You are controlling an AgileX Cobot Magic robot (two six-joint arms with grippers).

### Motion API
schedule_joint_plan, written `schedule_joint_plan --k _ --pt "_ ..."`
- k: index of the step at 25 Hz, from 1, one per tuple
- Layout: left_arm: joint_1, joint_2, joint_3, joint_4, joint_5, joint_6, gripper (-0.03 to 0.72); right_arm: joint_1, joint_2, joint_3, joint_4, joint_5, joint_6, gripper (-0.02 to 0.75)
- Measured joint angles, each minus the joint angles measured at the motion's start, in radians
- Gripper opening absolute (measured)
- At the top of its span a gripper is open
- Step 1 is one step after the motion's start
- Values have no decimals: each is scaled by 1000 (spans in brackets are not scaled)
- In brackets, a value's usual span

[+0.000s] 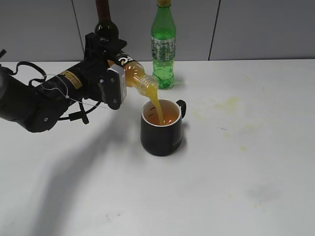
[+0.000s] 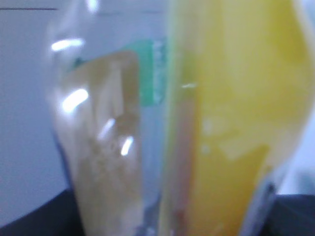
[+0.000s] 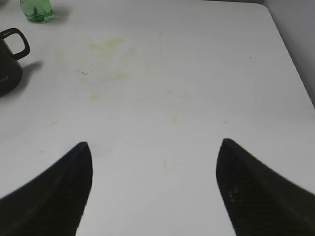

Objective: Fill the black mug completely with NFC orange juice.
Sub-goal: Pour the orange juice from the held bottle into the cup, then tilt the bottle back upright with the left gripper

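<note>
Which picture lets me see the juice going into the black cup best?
The exterior view: the orange juice streams from the tilted bottle into the black mug. The left wrist view shows only blurry juice up close, no mug. The right wrist view shows only the mug's handle and edge.

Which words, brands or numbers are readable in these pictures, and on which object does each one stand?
"C", with part of another white letter before it: juice bottle, black label band, held by the left gripper.
Green soda bottle label: print too small to read.
Yellow sticker on the left arm: too small to read.
Black mug, pale lettering low on its side: too small to read.
Left wrist view, green label patch: blurred, unreadable.
</note>
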Motion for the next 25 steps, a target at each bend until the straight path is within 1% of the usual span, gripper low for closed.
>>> schedule_joint_plan --k 16,25 --pt "0 0 -1 -1 -12 65 469 0 0 0 0 0 0 594" --pt "0 -1 -1 0 -29 152 469 0 0 0 0 0 0 594"
